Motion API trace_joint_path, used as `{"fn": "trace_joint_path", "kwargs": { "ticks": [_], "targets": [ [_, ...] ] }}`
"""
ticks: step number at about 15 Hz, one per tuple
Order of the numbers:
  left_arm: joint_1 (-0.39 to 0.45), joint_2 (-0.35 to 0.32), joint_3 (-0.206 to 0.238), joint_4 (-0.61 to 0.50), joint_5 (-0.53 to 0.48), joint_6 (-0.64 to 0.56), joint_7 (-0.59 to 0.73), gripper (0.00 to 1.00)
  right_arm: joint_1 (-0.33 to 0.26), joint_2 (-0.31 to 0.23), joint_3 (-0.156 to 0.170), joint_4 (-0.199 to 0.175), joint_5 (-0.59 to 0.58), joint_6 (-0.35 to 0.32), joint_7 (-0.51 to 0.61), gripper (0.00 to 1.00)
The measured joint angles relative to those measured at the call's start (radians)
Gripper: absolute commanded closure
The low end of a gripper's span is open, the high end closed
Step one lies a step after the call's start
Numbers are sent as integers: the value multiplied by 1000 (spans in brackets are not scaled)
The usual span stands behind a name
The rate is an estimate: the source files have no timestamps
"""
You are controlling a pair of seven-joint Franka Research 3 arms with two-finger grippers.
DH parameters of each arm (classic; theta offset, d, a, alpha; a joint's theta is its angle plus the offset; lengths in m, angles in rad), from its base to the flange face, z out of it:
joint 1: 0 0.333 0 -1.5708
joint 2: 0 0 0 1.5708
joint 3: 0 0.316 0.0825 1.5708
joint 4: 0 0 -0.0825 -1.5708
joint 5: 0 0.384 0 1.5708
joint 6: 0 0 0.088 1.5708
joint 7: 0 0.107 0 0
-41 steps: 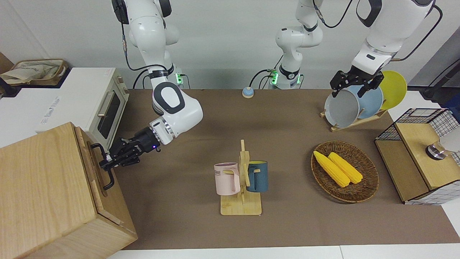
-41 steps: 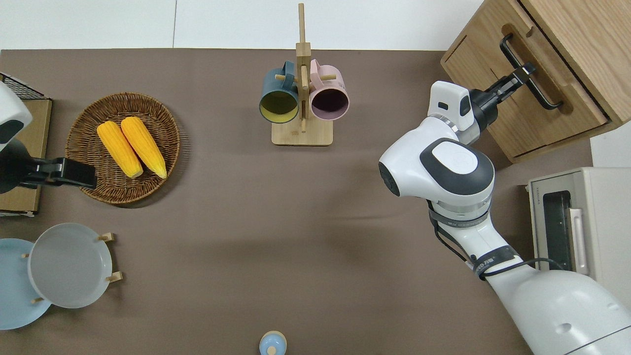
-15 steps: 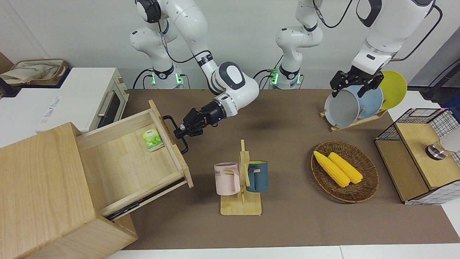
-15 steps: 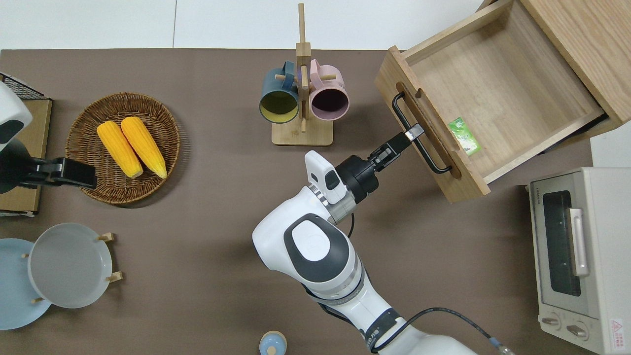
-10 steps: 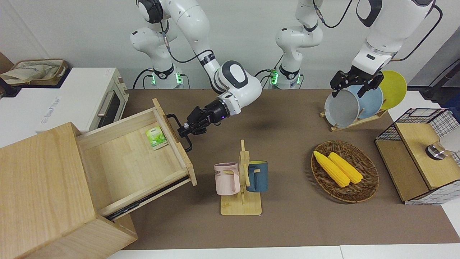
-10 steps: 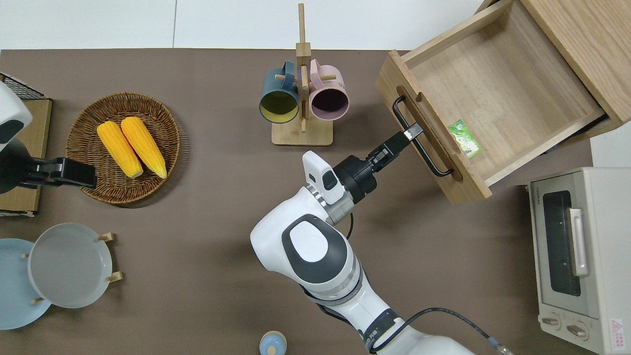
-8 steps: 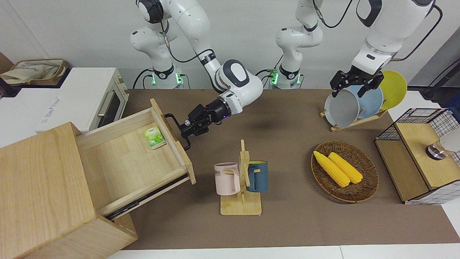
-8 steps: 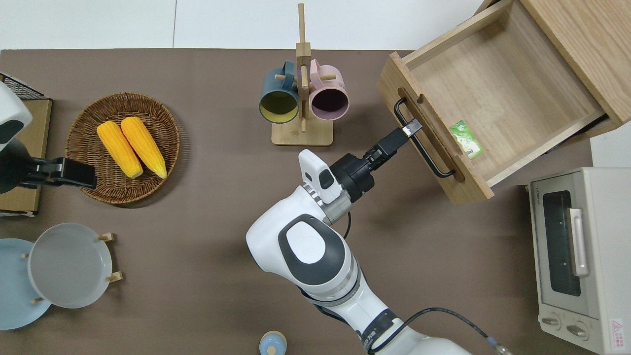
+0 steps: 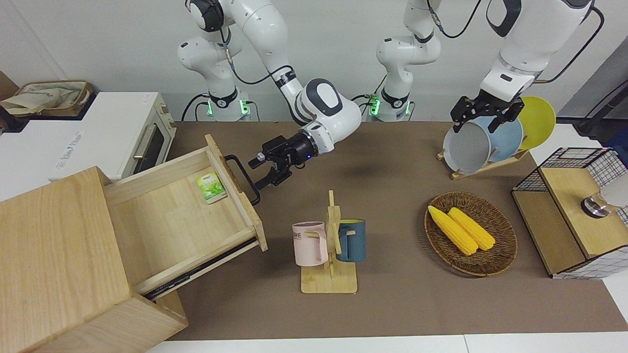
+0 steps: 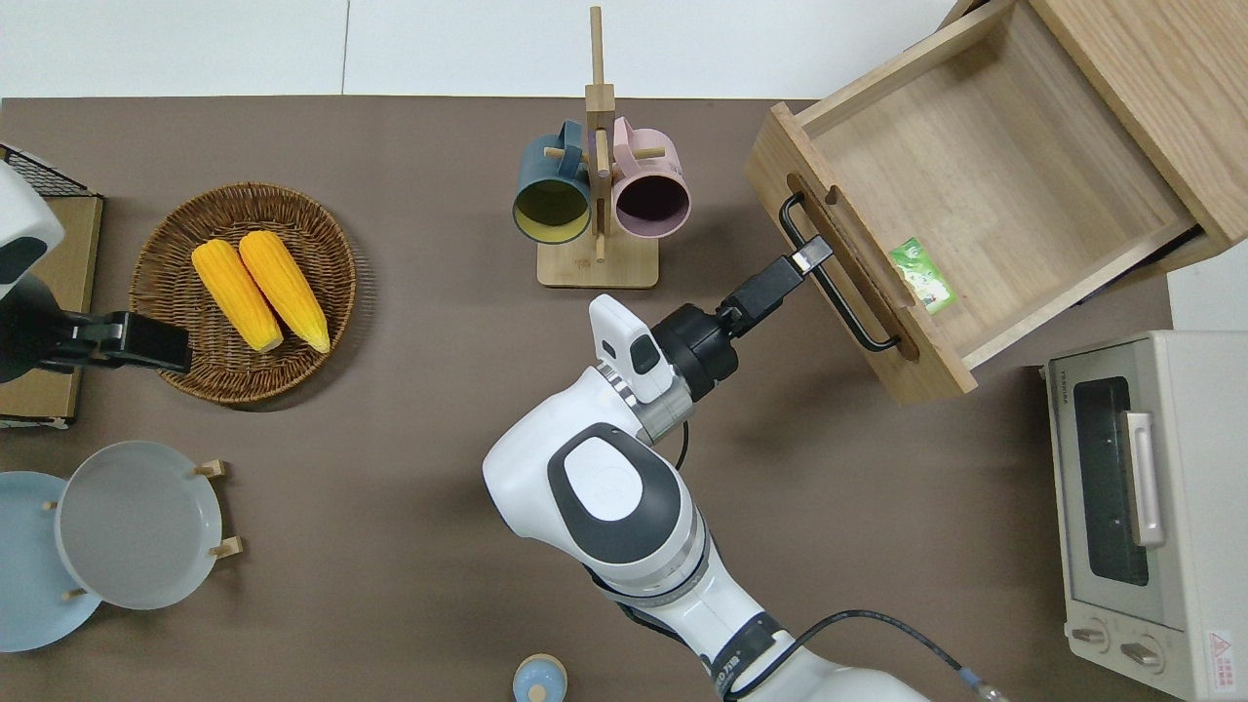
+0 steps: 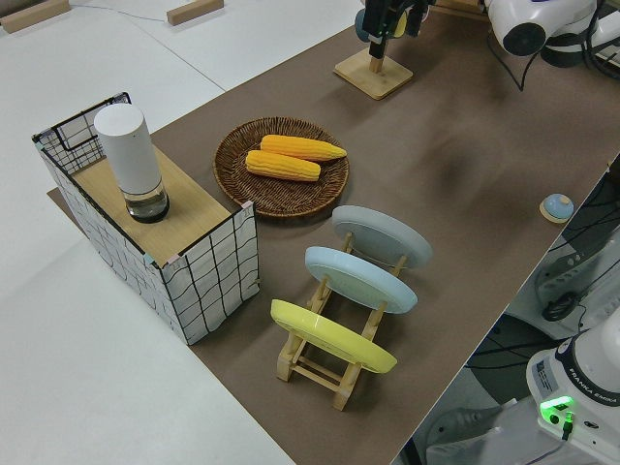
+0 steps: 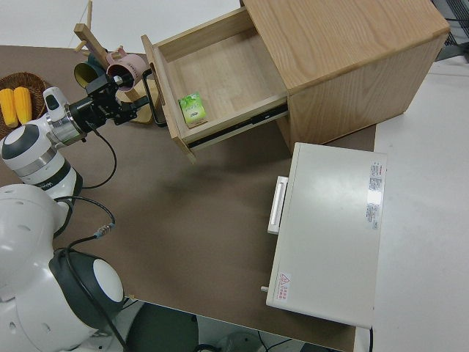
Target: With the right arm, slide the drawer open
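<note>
- Looks basically done here: wide shallow light-wood drawer pulled well out of the big plain wooden box at the right arm's end of the table, with a small green packet lying inside against the front panel.
- Black two-finger right gripper just beside the black metal bar handle, fingers spread apart and gripping nothing; can't quite tell whether one tip touches the bar.
- For a clean finish, best to back straight away along the line of the pull, no sideways swing, so as not to catch a fingertip on the bar and nudge the drawer back in.
- Worth keeping those fingers wide until well clear of the handle.
- Also worth minding the wooden mug rack with the pink and blue mugs, near the drawer's front corner; better to retreat up and toward the robots than over that.
- Left gripper parked, fingers apart.
</note>
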Motion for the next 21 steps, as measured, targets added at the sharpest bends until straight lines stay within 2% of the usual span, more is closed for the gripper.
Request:
{"fn": "trace_joint_path", "kwargs": {
  "ticks": [2, 4, 8, 11, 14, 17, 21],
  "targets": [
    [0, 0, 0, 0, 0, 0, 0, 7, 0, 0, 0, 6, 41, 0, 18, 15],
    [0, 0, 0, 0, 0, 0, 0, 7, 8, 0, 0, 42, 134, 0, 38, 15],
    [0, 0, 0, 0, 0, 0, 0, 7, 40, -19, 1, 168, 363, -1, 42, 15],
    [0, 0, 0, 0, 0, 0, 0, 7, 39, -54, -4, 227, 501, -1, 42, 15],
    [0, 0, 0, 0, 0, 0, 0, 7, 16, -98, -8, 248, 614, -1, 42, 15],
    [0, 0, 0, 0, 0, 0, 0, 7, -37, -153, -6, 255, 734, -1, 34, 15],
    [0, 0, 0, 0, 0, 0, 0, 7, -143, -250, -4, 258, 899, -1, -86, 15]
  ]
}}
